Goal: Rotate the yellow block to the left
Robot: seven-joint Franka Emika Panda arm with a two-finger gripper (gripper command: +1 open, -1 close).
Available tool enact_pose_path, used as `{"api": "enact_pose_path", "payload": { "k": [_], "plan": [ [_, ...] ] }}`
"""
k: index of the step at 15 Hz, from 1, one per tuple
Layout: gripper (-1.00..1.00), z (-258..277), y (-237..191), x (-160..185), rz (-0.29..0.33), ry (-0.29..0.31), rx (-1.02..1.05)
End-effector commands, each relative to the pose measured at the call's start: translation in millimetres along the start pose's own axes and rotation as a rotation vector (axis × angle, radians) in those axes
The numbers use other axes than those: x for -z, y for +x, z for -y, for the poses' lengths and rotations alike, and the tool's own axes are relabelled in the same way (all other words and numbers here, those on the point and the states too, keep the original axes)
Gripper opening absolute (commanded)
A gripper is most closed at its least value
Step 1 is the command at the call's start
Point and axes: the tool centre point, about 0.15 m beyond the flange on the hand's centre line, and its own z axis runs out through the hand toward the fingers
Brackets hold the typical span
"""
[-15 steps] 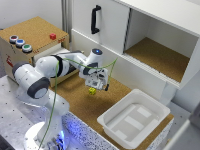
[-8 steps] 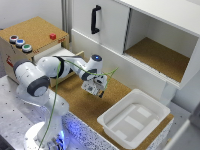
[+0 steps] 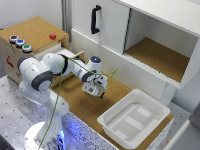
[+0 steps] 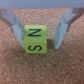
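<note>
The yellow block point(image 4: 36, 40) is a small bright yellow cube with dark letters N and S on its faces. It sits on the cork surface point(image 4: 42, 67) between my two fingers in the wrist view. My gripper point(image 4: 40, 44) is open around it, with the left finger point(image 4: 18, 29) close to the block and the right finger point(image 4: 63, 30) a small gap away. In the exterior view my gripper point(image 3: 95, 90) points down at the cork floor in front of the cabinet and hides the block.
A white tray point(image 3: 150, 102) stands to the exterior view's right of the gripper. A small red block point(image 3: 52, 36) and coloured buttons point(image 3: 20, 44) sit on the cork box at the left. A white cabinet with a black handle point(image 3: 94, 19) and an open compartment point(image 3: 160, 55) stands behind.
The gripper has moved lower toward the cork floor. The yellow seen under the fingers earlier is now hidden by the hand.
</note>
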Motion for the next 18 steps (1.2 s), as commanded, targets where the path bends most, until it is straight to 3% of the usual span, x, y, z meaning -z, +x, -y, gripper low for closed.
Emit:
{"api": "enact_pose_path", "payload": {
  "k": [1,4,7,9,14,17,18],
  "plan": [
    [-1.0,-6.5,-1.3,16.0,0.036,-0.061,0.046],
    [-1.0,-7.2,1.2,33.0,0.037,-0.037,0.288],
    [-1.0,-4.4,5.5,39.1,0.003,0.09,0.648],
    [-1.0,-2.1,9.9,38.3,0.017,0.137,0.84],
    [-1.0,4.5,5.5,22.3,0.065,0.095,1.41],
    [-1.0,0.0,8.4,-2.9,0.152,0.092,1.533],
    [-1.0,-2.1,10.5,-7.3,0.155,0.075,1.548]
  ]
}}
